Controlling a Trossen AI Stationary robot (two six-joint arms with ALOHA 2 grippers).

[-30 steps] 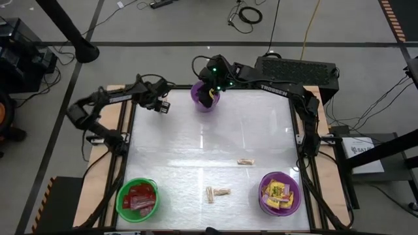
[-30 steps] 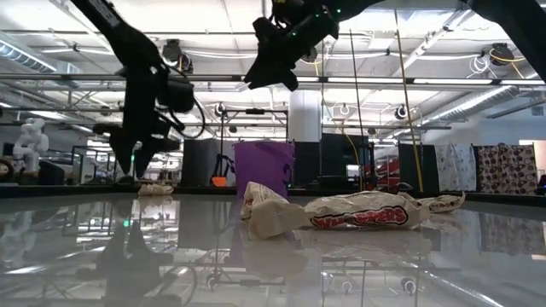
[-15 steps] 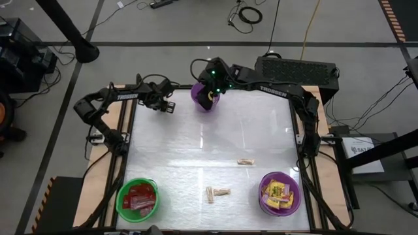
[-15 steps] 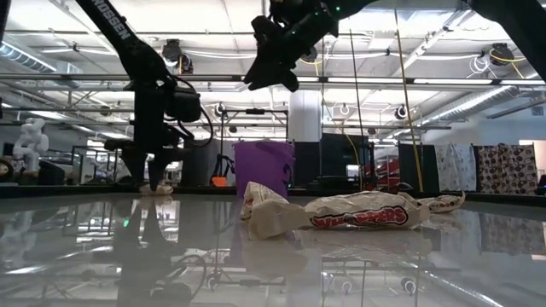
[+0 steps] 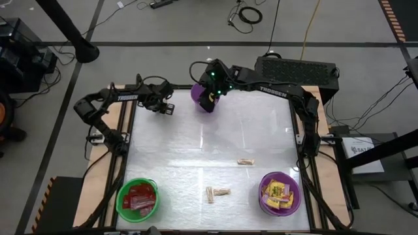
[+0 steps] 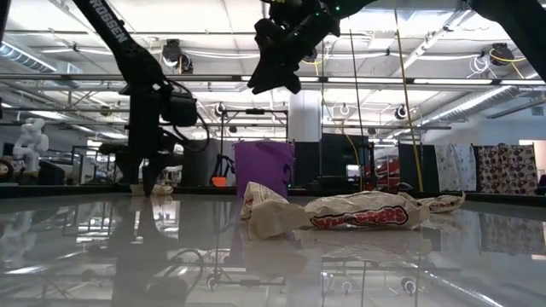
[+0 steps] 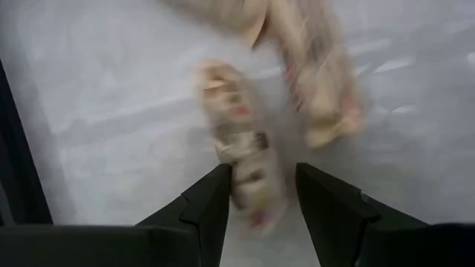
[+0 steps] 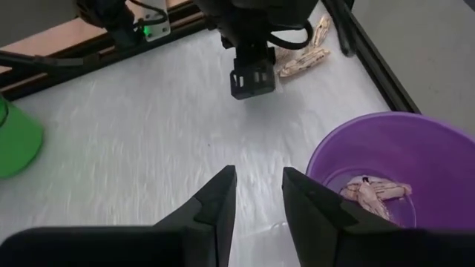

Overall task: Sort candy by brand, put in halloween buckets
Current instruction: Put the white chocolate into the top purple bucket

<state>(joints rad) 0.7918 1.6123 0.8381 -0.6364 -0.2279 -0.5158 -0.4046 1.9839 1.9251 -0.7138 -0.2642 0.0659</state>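
My left gripper (image 5: 164, 108) is low over the table's far left, open. In the left wrist view its fingers (image 7: 211, 204) stand on either side of a pale tan twisted piece (image 7: 241, 159), and a second tan piece (image 7: 319, 81) lies just beyond. My right gripper (image 5: 209, 99) hangs open over the far purple bucket (image 5: 199, 94), which holds tan pieces (image 8: 375, 189). The green bucket (image 5: 138, 198) at the near left holds red packets. The near-right purple bucket (image 5: 279, 193) holds yellow packets.
More tan pieces lie on the table near the middle (image 5: 245, 162) and toward the near edge (image 5: 217, 192); the latter fill the low view's foreground (image 6: 358, 211). The white table top between the buckets is otherwise bare. Dark frame rails run along the table's sides (image 5: 127, 130).
My left gripper has moved a little toward the table's right and come down over the tan pieces at the far left. My right gripper has stayed over the far purple bucket.
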